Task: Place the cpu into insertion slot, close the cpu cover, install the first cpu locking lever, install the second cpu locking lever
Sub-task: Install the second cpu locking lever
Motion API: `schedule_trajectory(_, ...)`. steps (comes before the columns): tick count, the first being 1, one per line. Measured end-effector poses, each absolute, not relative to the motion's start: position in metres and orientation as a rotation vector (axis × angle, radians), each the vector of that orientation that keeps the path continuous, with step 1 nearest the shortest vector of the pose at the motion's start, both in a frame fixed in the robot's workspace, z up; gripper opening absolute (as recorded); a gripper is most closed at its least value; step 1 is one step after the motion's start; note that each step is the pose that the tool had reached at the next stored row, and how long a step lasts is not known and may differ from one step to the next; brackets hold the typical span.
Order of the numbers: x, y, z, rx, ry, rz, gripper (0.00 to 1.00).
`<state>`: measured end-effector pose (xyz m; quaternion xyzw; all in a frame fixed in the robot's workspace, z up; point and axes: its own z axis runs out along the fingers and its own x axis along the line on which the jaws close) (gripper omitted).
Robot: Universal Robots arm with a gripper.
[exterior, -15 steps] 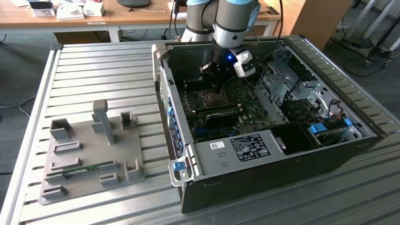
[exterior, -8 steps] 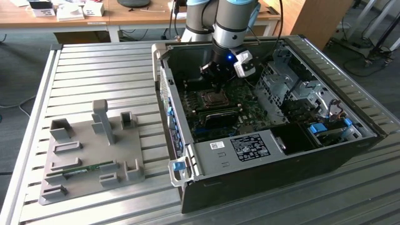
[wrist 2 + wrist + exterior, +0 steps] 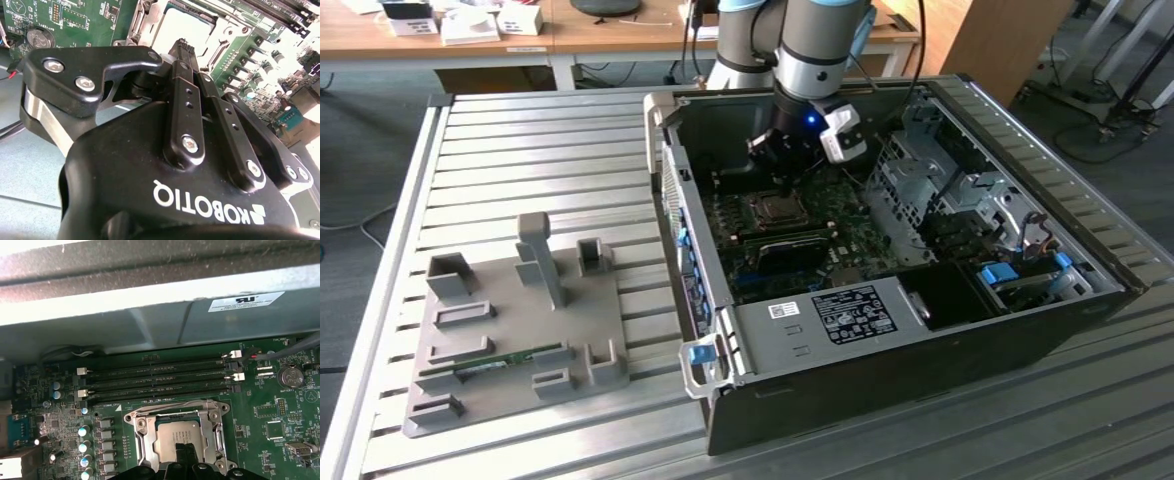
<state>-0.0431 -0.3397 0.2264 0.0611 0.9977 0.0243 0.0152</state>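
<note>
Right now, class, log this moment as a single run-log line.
claw: over socket, touching cpu | cpu: seated in slot | cpu cover: down around cpu | locking levers: state unclear | board: inside open case

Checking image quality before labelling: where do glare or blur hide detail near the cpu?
In the second wrist view, the cpu is washed out by glare and the hand up close looks sharp; in the first wrist view, the cpu reads clearly, while the case wall above is overexposed.
</note>
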Motion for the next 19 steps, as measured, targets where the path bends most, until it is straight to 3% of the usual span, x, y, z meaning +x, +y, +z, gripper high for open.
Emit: schedule_trajectory(19,-0.0431,-0.3398,0.2299,0.19,3.105,0.075,0.11)
